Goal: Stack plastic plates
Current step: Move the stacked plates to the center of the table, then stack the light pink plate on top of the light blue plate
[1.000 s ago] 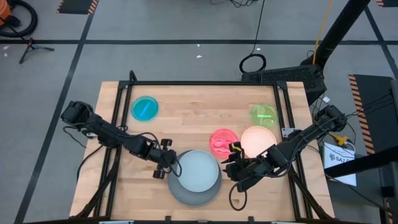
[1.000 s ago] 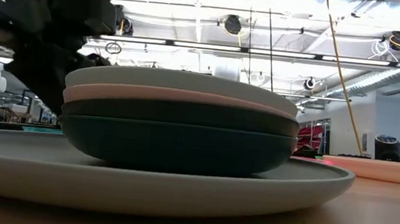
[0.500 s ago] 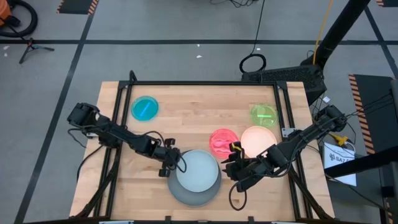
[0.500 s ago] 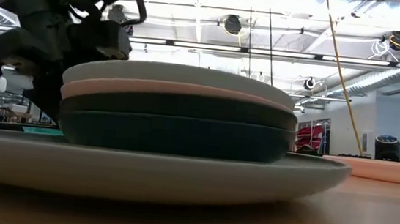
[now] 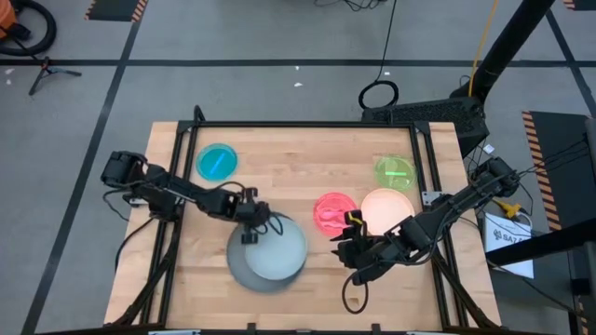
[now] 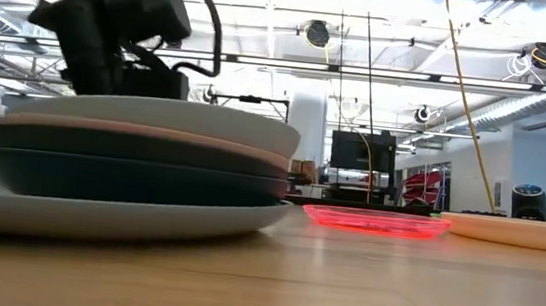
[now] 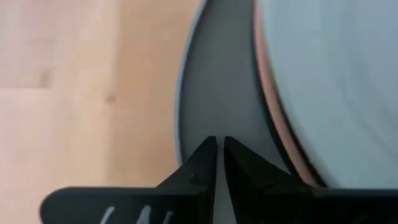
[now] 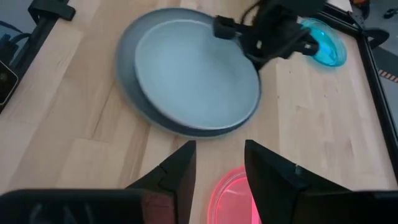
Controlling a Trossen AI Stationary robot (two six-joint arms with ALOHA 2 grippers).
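Resting at the near middle of the wooden worktop [image 5: 298, 167], a stack of round plastic plates [image 5: 268, 259] is sitting with a pale blue plate [image 8: 196, 78] on top, peach and dark navy ones beneath, and a large grey plate [image 6: 96, 221] at the base. Left end effector [image 5: 250, 233] is pressing on the stack's far-left rim, fingers narrowed onto the grey edge. Right end effector [image 5: 349, 249] is hovering partly open, just right of the stack. Lying separately: translucent red-pink plate [image 5: 333, 212], peach plate [image 5: 386, 209], green plate [image 5: 395, 171], teal plate [image 5: 217, 162].
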